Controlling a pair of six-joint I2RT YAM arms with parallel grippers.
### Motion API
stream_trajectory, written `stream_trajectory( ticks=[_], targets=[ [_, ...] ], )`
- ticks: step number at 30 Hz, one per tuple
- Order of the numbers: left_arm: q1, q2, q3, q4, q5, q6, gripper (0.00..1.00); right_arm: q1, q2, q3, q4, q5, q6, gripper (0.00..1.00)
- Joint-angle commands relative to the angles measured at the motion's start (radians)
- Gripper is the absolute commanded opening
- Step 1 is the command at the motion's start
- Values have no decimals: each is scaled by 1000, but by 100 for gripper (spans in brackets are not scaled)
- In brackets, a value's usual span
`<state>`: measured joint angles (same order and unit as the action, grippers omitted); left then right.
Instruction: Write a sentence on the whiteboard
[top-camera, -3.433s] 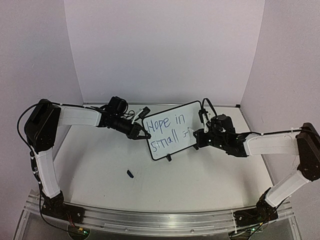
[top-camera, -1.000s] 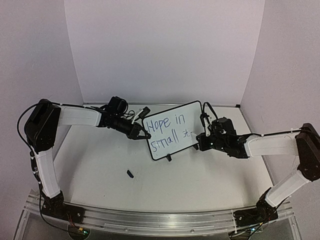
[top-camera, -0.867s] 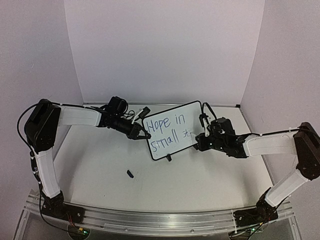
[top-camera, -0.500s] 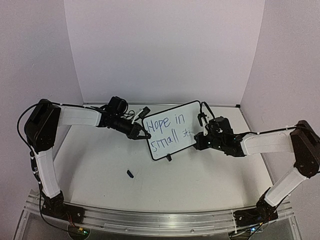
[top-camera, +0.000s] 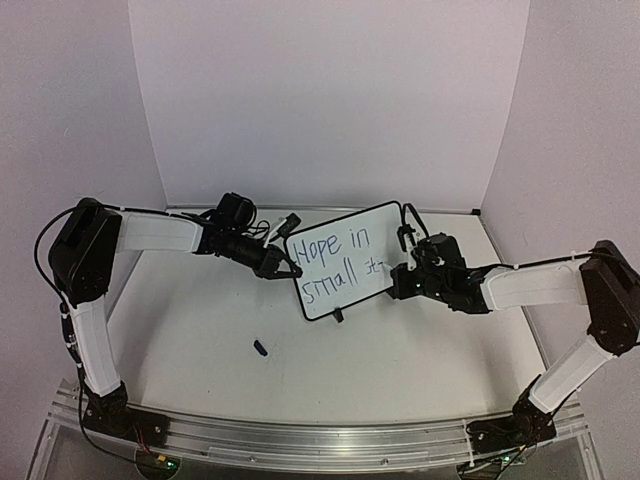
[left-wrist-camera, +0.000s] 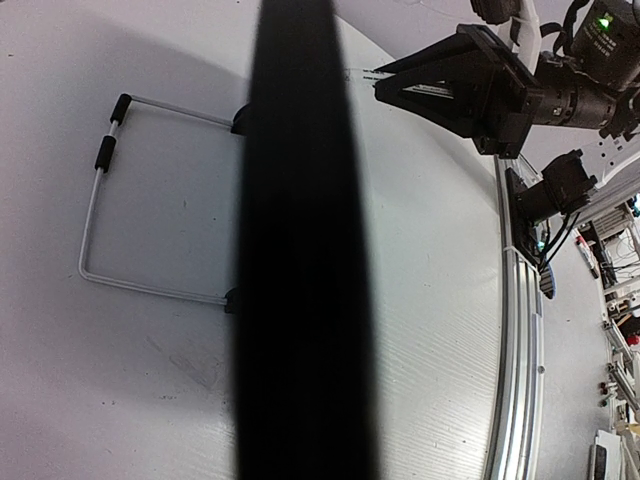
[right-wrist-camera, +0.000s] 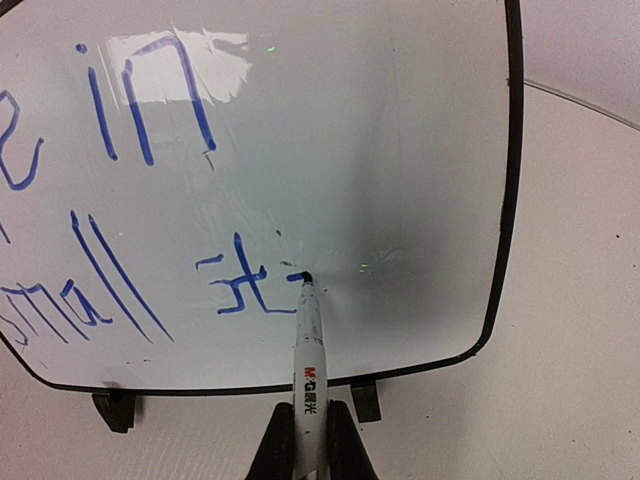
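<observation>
The whiteboard (top-camera: 350, 296) stands tilted at mid table. The sentence (top-camera: 335, 258) in blue reads "Hope in" over "small st", the last letters small. My left gripper (top-camera: 284, 267) is at the board's left edge, shut on it; in the left wrist view the board's edge (left-wrist-camera: 305, 250) is a black band that hides my fingers. My right gripper (top-camera: 399, 276) is shut on a white marker (right-wrist-camera: 311, 365). The marker's tip touches the whiteboard (right-wrist-camera: 400, 150) just right of the "st" (right-wrist-camera: 240, 280), on a short new stroke. The right gripper (right-wrist-camera: 310, 452) is at the board's right side.
A small dark marker cap (top-camera: 260, 348) lies on the table in front of the board. A wire stand (left-wrist-camera: 100, 200) shows behind the board. The cables by its left corner are on the left arm's wrist. White walls close three sides; an aluminium rail (top-camera: 300, 440) runs along the near edge.
The small letters after "small" have grown by a new dash. My right gripper with the marker shifted slightly. The left arm and the board stayed still.
</observation>
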<state>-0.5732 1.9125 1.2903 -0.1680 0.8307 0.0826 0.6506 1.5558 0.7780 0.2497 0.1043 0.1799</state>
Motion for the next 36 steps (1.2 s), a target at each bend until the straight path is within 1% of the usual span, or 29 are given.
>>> stream_trajectory(
  ticks=[1, 17, 24, 36],
  targets=[
    [-22, 17, 30, -53, 6, 17, 0, -2, -3, 34, 23, 50, 7, 0],
    [-24, 17, 30, -51, 7, 17, 0, -3, -17, 51, 32, 7, -23, 0],
    [-24, 18, 30, -51, 9, 17, 0, -2, -6, 28, 39, -55, -21, 0],
    [-24, 21, 30, -51, 8, 17, 0, -2, 3, -18, 51, -71, 9, 0]
  ],
)
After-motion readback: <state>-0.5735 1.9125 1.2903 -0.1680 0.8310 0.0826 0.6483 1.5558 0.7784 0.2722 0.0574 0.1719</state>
